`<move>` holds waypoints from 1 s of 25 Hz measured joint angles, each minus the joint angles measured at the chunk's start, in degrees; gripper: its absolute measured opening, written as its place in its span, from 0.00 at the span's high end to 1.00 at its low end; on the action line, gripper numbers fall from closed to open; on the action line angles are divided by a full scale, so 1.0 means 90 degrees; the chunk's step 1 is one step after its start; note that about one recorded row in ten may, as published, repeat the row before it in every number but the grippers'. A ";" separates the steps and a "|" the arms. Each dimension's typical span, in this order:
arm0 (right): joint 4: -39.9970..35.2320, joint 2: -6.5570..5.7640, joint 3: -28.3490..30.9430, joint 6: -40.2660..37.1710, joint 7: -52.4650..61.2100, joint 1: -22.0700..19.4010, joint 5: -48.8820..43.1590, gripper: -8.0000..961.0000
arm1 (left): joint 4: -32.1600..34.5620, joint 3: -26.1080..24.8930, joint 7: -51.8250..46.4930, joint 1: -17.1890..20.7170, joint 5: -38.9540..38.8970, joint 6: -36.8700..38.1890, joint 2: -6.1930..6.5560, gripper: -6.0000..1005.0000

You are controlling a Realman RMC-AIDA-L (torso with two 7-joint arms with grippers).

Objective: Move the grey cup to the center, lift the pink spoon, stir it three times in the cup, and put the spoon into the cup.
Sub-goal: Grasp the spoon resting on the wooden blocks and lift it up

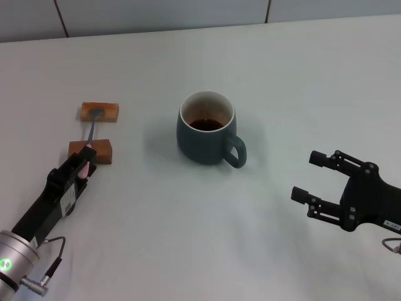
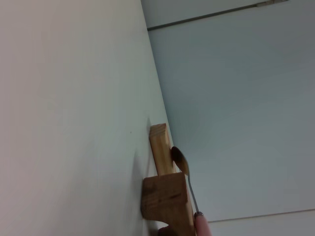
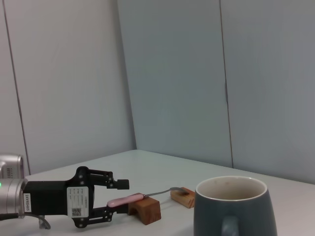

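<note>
The grey cup point(image 1: 203, 135) stands mid-table with dark liquid inside and its handle toward the front right; it also shows in the right wrist view point(image 3: 231, 211). The pink spoon point(image 1: 92, 132) lies across two wooden blocks at the left, its bowl on the far block and its pink handle toward me. It also shows in the left wrist view point(image 2: 191, 191) and the right wrist view point(image 3: 125, 200). My left gripper point(image 1: 83, 164) is open with its fingers either side of the pink handle, as the right wrist view point(image 3: 119, 197) shows. My right gripper point(image 1: 305, 175) is open and empty, right of the cup.
The far wooden block point(image 1: 100, 111) and near wooden block point(image 1: 93, 151) hold the spoon off the white table point(image 1: 188, 238). A wall runs along the table's far edge.
</note>
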 joint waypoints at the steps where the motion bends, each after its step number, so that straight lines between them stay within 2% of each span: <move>1: 0.0000 0.0000 0.0000 0.0000 0.0000 0.0001 -0.0002 0.18 | 0.0000 0.0000 0.0000 0.0000 0.0000 -0.0007 0.0000 0.52; 25: 0.0032 0.0000 -0.0010 0.0034 0.0001 0.0006 -0.0006 0.18 | -0.0025 -0.0089 -0.0063 0.0034 0.0006 -0.0151 -0.0010 0.56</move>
